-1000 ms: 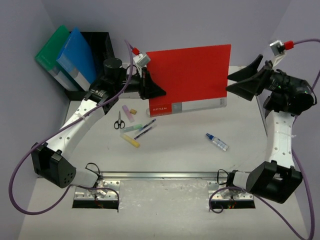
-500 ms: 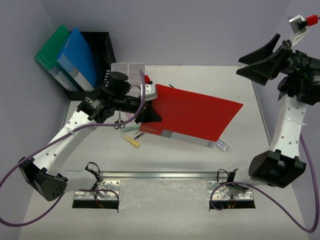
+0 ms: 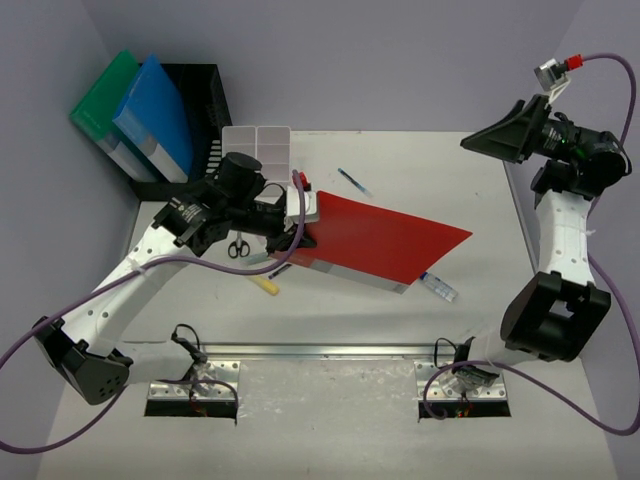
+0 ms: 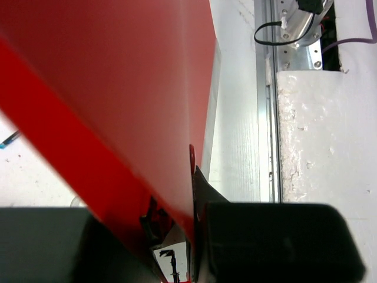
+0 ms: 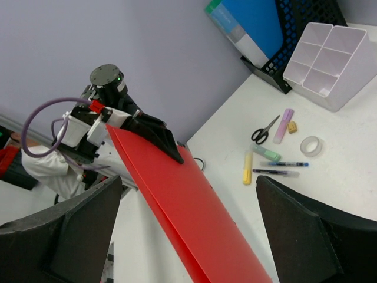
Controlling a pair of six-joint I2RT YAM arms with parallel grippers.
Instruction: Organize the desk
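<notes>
Left hand [image 3: 305, 222] gripping red folder [image 3: 385, 240]; right hand [image 3: 492, 134] high, jaws wide.

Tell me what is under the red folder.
The red folder, clamped in the left gripper, covers the desk beneath. A small bottle pokes out at its right corner, a pen at its left edge; anything else there is hidden.

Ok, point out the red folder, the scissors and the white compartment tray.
red folder [image 3: 385, 240], top external view, middle of its red cover.
scissors [image 5: 265, 130], right wrist view, near the pivot.
white compartment tray [image 3: 257, 147], top external view, its centre dividers.
</notes>
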